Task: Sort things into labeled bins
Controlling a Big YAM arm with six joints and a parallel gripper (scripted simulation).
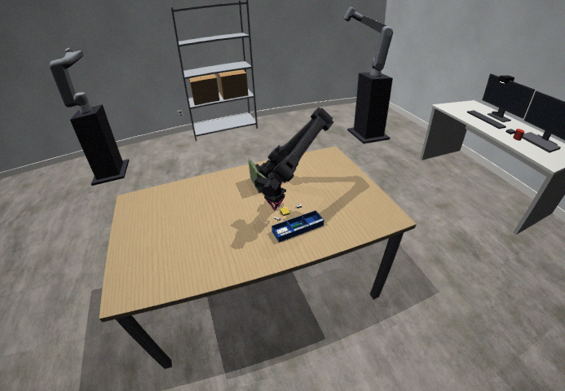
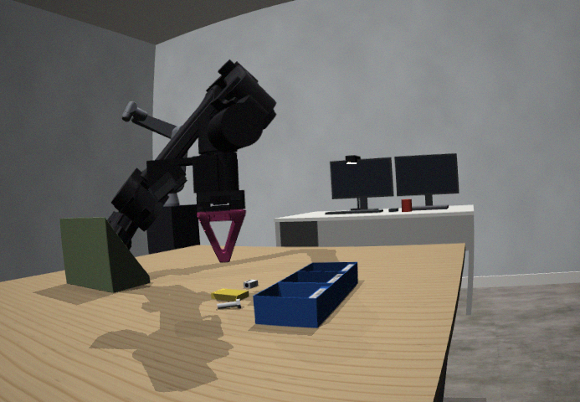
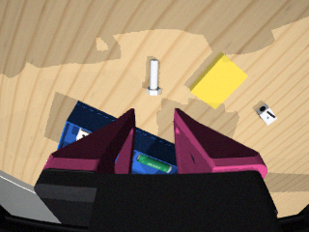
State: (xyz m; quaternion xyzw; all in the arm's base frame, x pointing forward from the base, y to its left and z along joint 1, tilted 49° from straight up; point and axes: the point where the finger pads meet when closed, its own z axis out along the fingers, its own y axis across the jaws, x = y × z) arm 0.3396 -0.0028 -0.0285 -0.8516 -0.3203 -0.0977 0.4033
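My gripper (image 1: 275,206) (image 2: 223,258) (image 3: 154,115) hangs a little above the table, just behind the blue three-compartment bin (image 1: 297,233) (image 2: 290,312) (image 3: 87,119). Its magenta fingers stand partly open with nothing between them. A green battery (image 3: 151,162) (image 1: 297,225) lies in the bin's middle compartment, and a white domino (image 1: 282,230) lies in an end one. On the table beyond the fingers lie a silver bolt (image 3: 154,76) (image 2: 228,306) (image 1: 275,217), a flat yellow block (image 3: 219,81) (image 2: 229,294) (image 1: 284,211) and a small grey-white part (image 3: 266,112) (image 2: 250,283) (image 1: 298,204).
A green wedge (image 1: 252,170) (image 2: 94,253) stands at the arm's base on the table's far side. The bin sits near the table's right front edge. Beyond the table are a shelf rack, two other arms on pedestals and a desk with monitors.
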